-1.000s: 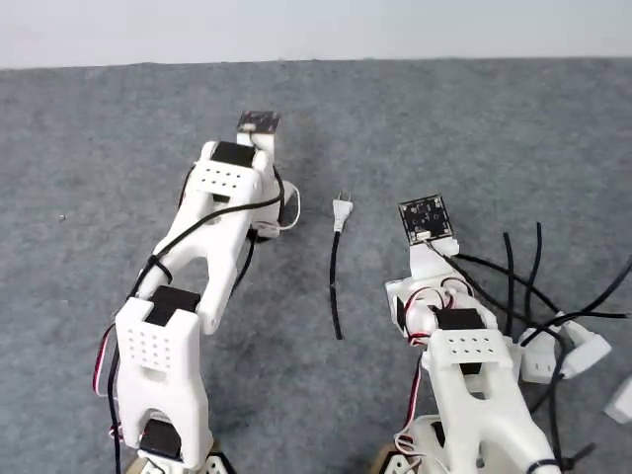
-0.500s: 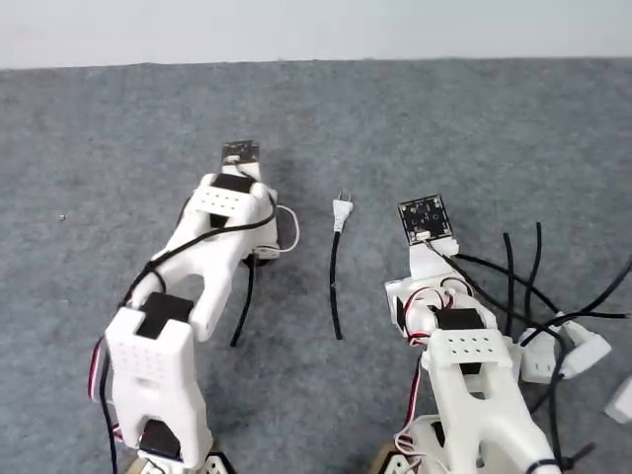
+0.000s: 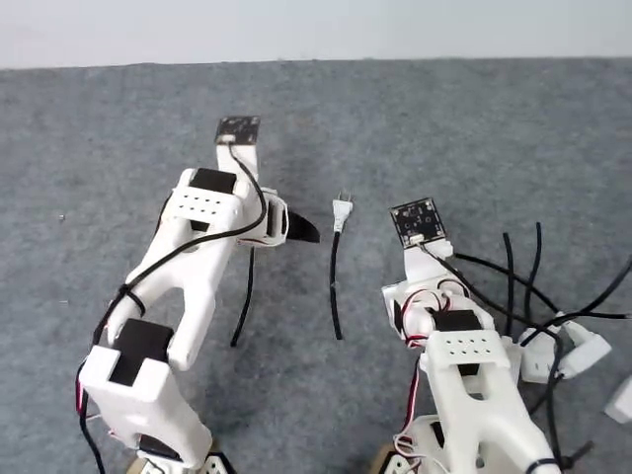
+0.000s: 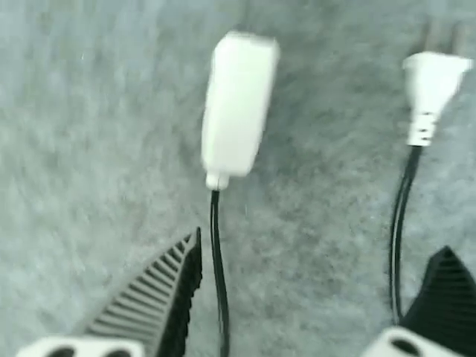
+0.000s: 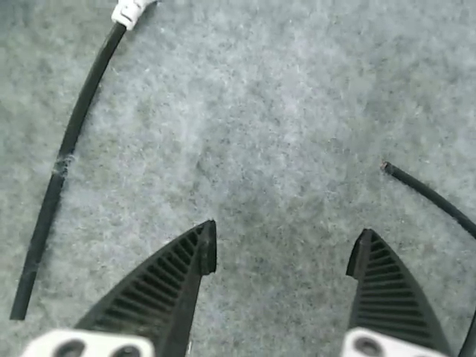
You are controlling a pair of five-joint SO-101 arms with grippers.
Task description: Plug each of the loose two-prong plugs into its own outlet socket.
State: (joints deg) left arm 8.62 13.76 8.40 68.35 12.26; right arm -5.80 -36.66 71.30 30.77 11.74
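Notes left claw (image 4: 316, 256) spread wide, empty, over outlet socket (image 4: 238, 104) at upper centre, likely lining up a grasp. Two-prong plug (image 4: 435, 74) loose at upper right, unplugged. Right claw (image 5: 286, 236) open, empty.

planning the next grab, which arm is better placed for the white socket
Left. Its open gripper hangs just short of the socket, in line with it. The right gripper is open over bare carpet.

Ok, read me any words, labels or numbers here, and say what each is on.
No text can be read. The white two-prong plug, the white oblong outlet socket and the white plastic arm shells bear no visible print; the small dark circuit boards are too small to read.
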